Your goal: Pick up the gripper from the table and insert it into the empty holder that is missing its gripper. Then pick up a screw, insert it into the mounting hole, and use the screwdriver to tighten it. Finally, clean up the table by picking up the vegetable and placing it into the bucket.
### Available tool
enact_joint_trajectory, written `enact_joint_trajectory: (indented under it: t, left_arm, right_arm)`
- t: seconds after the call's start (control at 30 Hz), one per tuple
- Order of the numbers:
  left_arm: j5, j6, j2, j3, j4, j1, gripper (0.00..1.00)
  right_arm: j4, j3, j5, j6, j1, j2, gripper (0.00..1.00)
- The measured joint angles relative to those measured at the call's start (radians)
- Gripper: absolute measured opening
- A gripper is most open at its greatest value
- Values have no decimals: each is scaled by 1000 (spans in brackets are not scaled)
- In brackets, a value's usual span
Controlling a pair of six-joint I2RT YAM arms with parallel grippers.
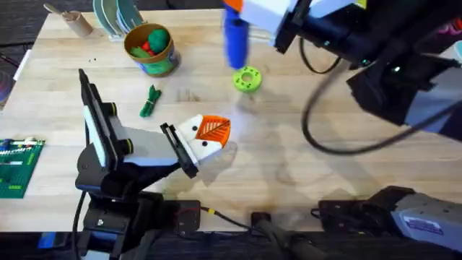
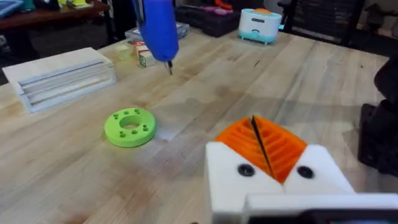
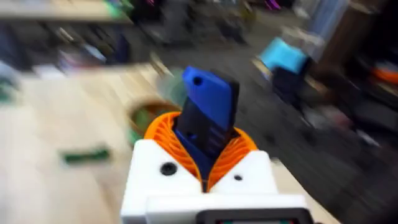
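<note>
Right gripper (image 3: 208, 171) clamped on stubby blue plastic-handled screwdriver (image 1: 234, 36); carried above green ring disc (image 1: 150, 101); left gripper (image 2: 267, 155) shut, empty; judged tightening done, screwdriver set-down next.

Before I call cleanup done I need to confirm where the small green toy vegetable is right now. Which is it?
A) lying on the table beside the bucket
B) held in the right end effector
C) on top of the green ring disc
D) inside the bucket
A: the vegetable lies flat on the table, just below the bucket; the right end effector is shut on the screwdriver.
</note>
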Motion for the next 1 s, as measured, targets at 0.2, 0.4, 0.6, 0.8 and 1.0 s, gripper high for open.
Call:
enact_joint_trajectory:
  t: [0.2, 0.4, 0.6, 0.8, 1.0]
  left_arm:
    - [0, 0, 0, 0, 0, 0, 3]
    - [0, 0, 0, 0, 0, 0, 3]
    - [0, 0, 0, 0, 0, 0, 3]
    - [0, 0, 0, 0, 0, 0, 3]
    - [0, 0, 0, 0, 0, 0, 3]
  right_arm:
    - [-340, 0, 164, -415, -186, 44, 29]
    - [-538, 0, 384, -819, -280, 66, 29]
    - [-598, 0, 497, -1107, -280, 192, 29]
    - [-550, 0, 528, -1217, -278, 342, 29]
    - [-531, 0, 549, -1264, -254, 408, 100]
